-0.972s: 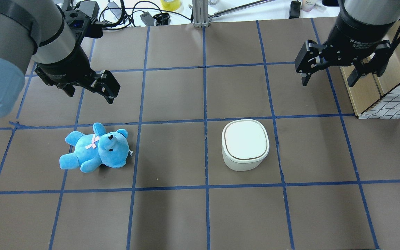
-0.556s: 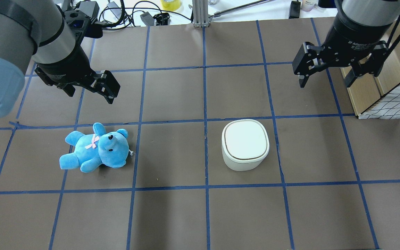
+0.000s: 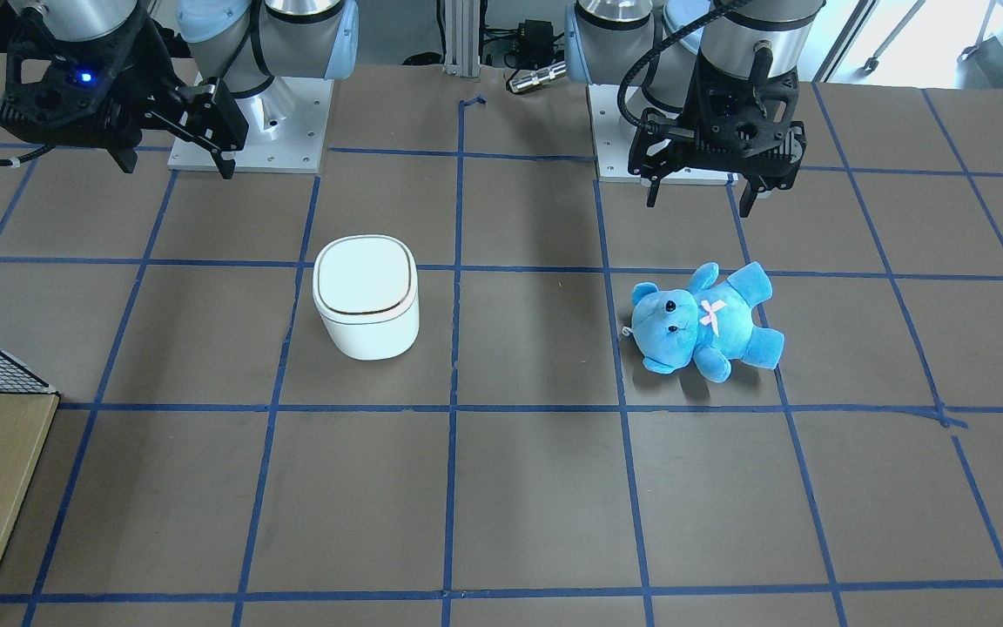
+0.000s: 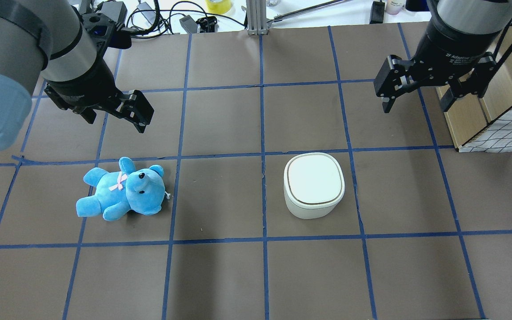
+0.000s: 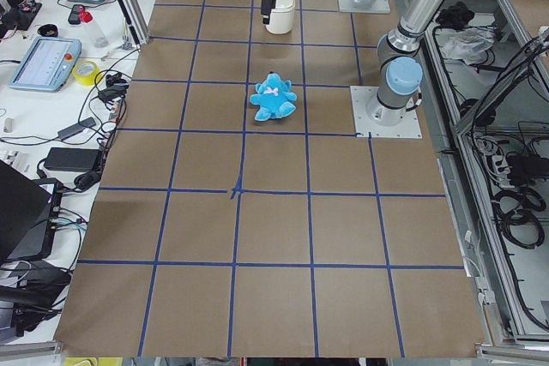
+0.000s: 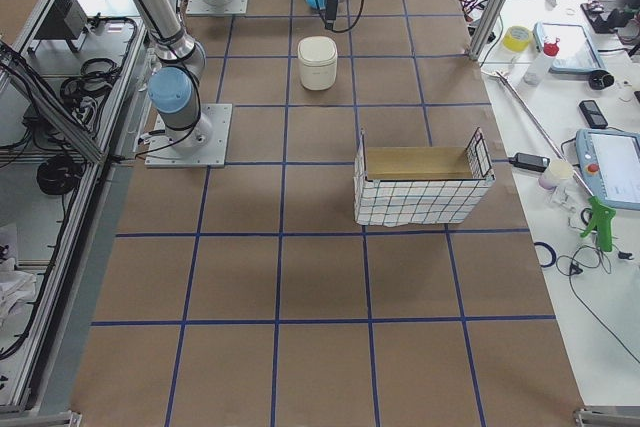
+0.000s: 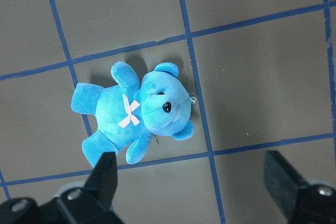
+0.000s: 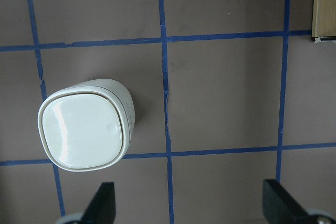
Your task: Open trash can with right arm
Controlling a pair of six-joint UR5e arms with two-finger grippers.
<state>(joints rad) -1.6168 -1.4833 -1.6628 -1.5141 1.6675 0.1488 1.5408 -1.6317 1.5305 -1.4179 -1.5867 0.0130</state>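
Observation:
The white trash can (image 4: 314, 184) stands on the brown table with its flat lid shut; it also shows in the front view (image 3: 366, 296) and the right wrist view (image 8: 84, 132). My right gripper (image 4: 415, 106) is open and empty. It hangs above the table, beyond and to the right of the can, not touching it; its blue light shows in the front view (image 3: 176, 167). My left gripper (image 4: 117, 125) is open and empty above the blue teddy bear (image 4: 122, 191), which lies on its back.
A wire-mesh box with a cardboard floor (image 4: 496, 115) stands at the table's right edge, next to my right gripper. Cables and small devices (image 4: 162, 18) lie along the far edge. Blue tape lines divide the table into squares.
My right gripper has shifted slightly to the left in the overhead view, still open. The left arm, the can and the bear have not moved.

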